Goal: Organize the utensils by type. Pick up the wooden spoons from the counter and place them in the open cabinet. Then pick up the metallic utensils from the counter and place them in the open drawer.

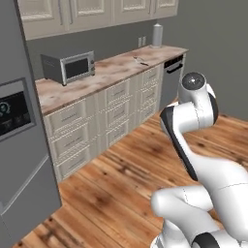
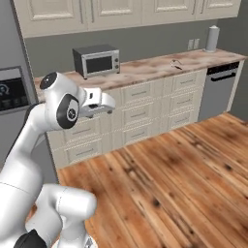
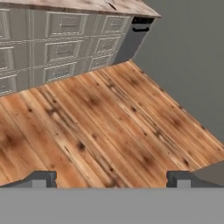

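Note:
The counter (image 1: 116,65) of mottled reddish stone runs along the far wall over cream drawer fronts (image 2: 140,104). Small thin dark utensils (image 1: 140,60) lie on it towards its right end, also visible as slim shapes (image 2: 175,63) in the right base view and as a dark sliver (image 3: 113,6) in the hand view. They are too small to tell apart. My gripper (image 3: 111,179) hangs open over the wooden floor, well short of the counter, with nothing between its fingertips (image 3: 43,178). The wooden spoons, the open cabinet and the open drawer are out of view.
A grey toaster oven (image 2: 97,60) stands on the counter's left part. A paper towel roll (image 2: 211,38) stands at its far right, above a dishwasher (image 2: 220,89). A grey fridge (image 1: 19,145) rises at the left. Plank floor (image 3: 113,113) spreads before the counter.

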